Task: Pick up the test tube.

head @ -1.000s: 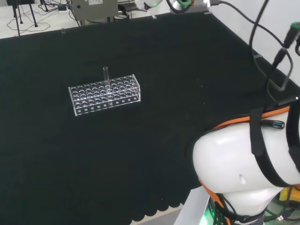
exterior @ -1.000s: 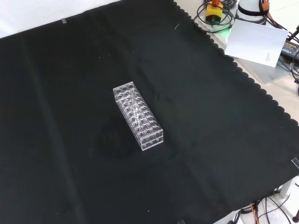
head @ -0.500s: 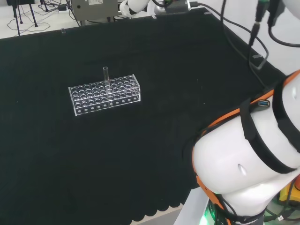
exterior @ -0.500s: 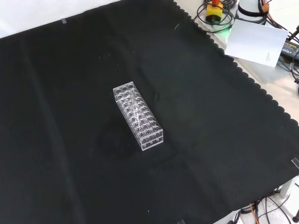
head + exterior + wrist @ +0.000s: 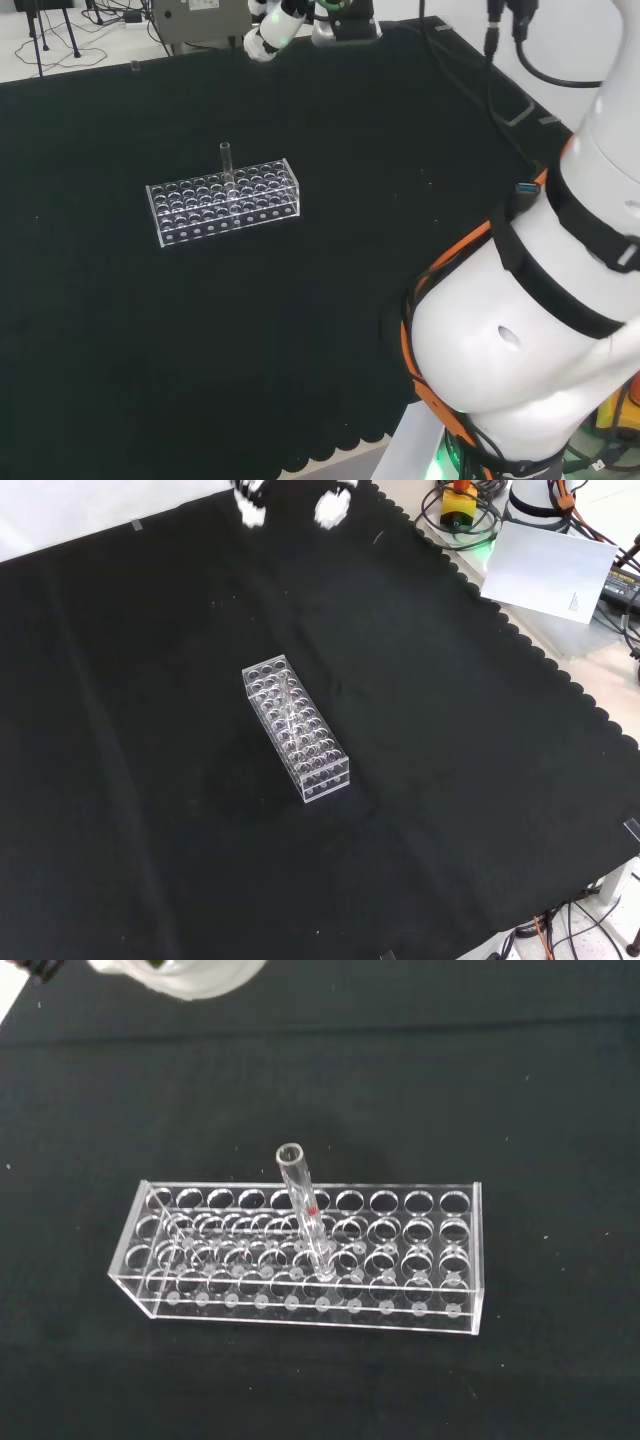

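A clear test tube [image 5: 226, 164] stands upright in a clear plastic rack [image 5: 222, 205] with several holes, left of the cloth's middle in the head view. The wrist view looks down on the tube [image 5: 305, 1210], which has a small red mark and sits in the rack [image 5: 300, 1285]. In the front view the rack [image 5: 297, 732] lies mid-cloth and the tube is hard to make out. The hand [image 5: 248, 507] enters at the front view's top, well above the rack, with its white fingertips [image 5: 333, 505] spread apart and holding nothing. The hand [image 5: 266, 28] is high above the table in the head view.
The arm's white and orange links [image 5: 520, 330] fill the head view's right side. A white sheet [image 5: 545, 565] and cables lie beyond the cloth's scalloped edge at the front view's top right. Black cloth surrounds the rack on all sides.
The arm has swung, and the hand has come into the top of the head and front views. Rack and tube have not moved.
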Controlling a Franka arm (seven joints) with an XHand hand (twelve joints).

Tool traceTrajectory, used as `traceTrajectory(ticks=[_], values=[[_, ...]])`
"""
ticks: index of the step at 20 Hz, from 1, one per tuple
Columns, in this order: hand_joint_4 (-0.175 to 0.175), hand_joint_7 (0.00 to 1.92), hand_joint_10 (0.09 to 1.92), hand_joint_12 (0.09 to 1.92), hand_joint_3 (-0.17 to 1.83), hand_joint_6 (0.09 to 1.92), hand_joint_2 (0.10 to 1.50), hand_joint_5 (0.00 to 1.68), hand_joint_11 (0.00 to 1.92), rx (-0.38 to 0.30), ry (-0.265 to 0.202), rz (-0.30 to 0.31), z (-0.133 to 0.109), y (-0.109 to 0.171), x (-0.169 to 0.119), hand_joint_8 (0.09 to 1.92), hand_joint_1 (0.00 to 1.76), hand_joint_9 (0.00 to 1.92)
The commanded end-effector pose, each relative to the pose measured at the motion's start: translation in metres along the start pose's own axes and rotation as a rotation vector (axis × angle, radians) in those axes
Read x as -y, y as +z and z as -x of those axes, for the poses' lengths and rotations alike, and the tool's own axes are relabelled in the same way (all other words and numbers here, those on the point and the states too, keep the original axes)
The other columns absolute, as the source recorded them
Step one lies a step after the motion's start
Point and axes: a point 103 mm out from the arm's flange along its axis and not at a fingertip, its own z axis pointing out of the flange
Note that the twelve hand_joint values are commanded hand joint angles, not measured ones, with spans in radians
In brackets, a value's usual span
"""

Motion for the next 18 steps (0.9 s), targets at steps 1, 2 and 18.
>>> traceTrajectory(ticks=[1,2,18], values=[[-0.172,0.35,1.01,1.49,0.60,0.52,0.74,0.30,0.20,-0.013,-0.036,-0.067,0.008,0.023,-0.047,1.00,0.82,0.29],[-0.173,0.36,1.01,1.49,0.60,0.52,0.74,0.30,0.20,-0.014,-0.041,-0.079,0.008,0.027,-0.053,1.00,0.83,0.30],[-0.175,0.47,0.99,1.47,0.61,0.64,0.74,0.33,0.26,0.031,-0.129,-0.281,-0.003,0.089,-0.122,1.00,0.86,0.36]])
